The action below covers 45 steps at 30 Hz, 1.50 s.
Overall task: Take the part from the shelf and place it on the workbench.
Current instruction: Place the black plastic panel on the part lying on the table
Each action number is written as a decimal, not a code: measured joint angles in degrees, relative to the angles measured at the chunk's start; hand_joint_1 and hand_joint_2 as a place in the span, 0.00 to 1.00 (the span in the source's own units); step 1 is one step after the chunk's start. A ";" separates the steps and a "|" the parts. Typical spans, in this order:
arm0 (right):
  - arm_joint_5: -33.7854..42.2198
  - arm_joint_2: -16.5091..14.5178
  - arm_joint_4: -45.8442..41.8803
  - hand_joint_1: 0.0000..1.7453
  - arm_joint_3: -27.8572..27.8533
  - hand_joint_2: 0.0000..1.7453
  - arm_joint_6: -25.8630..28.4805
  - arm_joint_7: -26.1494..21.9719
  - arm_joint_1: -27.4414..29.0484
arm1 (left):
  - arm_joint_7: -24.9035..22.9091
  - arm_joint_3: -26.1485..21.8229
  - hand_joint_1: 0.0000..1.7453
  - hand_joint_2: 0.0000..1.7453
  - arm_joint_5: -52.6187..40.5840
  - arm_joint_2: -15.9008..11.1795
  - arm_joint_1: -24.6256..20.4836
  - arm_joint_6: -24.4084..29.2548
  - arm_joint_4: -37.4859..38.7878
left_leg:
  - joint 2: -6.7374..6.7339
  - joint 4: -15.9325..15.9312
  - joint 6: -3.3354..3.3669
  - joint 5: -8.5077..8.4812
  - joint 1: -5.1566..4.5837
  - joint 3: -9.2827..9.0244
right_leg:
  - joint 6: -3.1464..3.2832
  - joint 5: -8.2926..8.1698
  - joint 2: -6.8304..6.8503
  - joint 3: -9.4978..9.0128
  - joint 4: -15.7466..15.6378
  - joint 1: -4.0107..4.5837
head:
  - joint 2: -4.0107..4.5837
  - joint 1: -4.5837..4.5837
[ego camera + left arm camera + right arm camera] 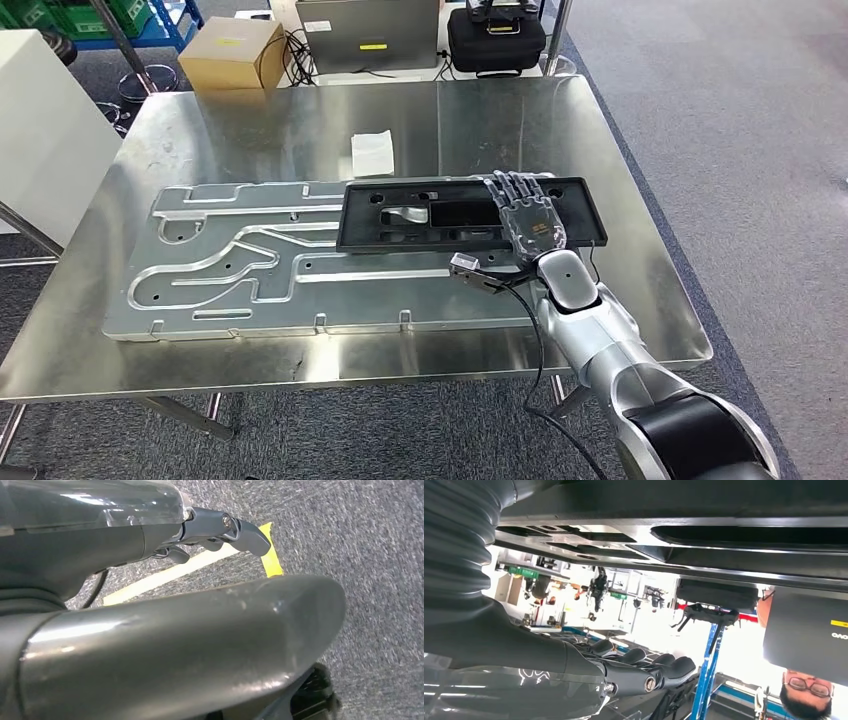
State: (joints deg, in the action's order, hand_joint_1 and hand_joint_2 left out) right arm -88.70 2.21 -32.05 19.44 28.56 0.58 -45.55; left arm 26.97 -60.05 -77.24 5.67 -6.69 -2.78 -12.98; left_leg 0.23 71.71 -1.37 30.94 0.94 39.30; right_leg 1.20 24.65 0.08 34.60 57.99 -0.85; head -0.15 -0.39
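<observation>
My right hand (530,215) hovers w/ fingers spread above the black part's (420,215) right half; part's long axis runs left-right across the workbench (640,290); left hand (220,530) hangs, fingers curled, empty.

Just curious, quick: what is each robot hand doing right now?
Left hand: hangs over the floor, fingers curled, holding nothing.
Right hand: hovers above the black part, fingers spread; no grip visible.

A workshop or lab: steel workbench (250,130), machined aluminium plate (230,265), grey carpet, green storage bins (90,15).
</observation>
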 joint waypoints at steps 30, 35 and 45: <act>0.87 1.55 -0.86 0.00 -1.79 1.00 1.14 -1.23 1.54 | 0.71 -0.08 0.00 0.00 0.99 0.07 0.04 -1.26 0.00 | -0.17 2.74 -0.13 -1.32 0.02 2.40 | 0.31 -0.99 0.27 0.38 -1.28 0.42 | 0.00 0.91; 0.93 1.51 -2.71 0.00 -1.96 1.00 2.25 -1.41 2.41 | 0.74 -0.08 0.00 0.00 1.05 0.03 -0.28 -1.25 0.00 | -0.02 -11.86 0.26 -1.89 -0.03 -9.60 | -1.30 -3.04 0.31 3.93 0.69 0.25 | -0.01 0.85; 0.69 1.68 -6.73 0.00 -2.32 1.00 3.55 -1.52 5.46 | 0.67 -0.08 0.00 0.00 1.26 0.08 -0.20 -1.30 0.02 | -0.41 -13.47 3.27 -7.35 -0.31 -3.94 | -3.64 7.27 0.04 7.10 16.43 -0.10 | -0.01 1.17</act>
State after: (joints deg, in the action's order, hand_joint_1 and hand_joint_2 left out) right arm -88.01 3.89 -38.78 17.12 32.10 -0.94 -40.09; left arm 27.64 -60.13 -75.98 5.75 -6.89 -4.08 -12.96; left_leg -0.18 58.24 1.91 23.60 0.63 35.36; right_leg -2.44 31.92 0.12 41.70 74.42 -0.96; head -0.16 0.78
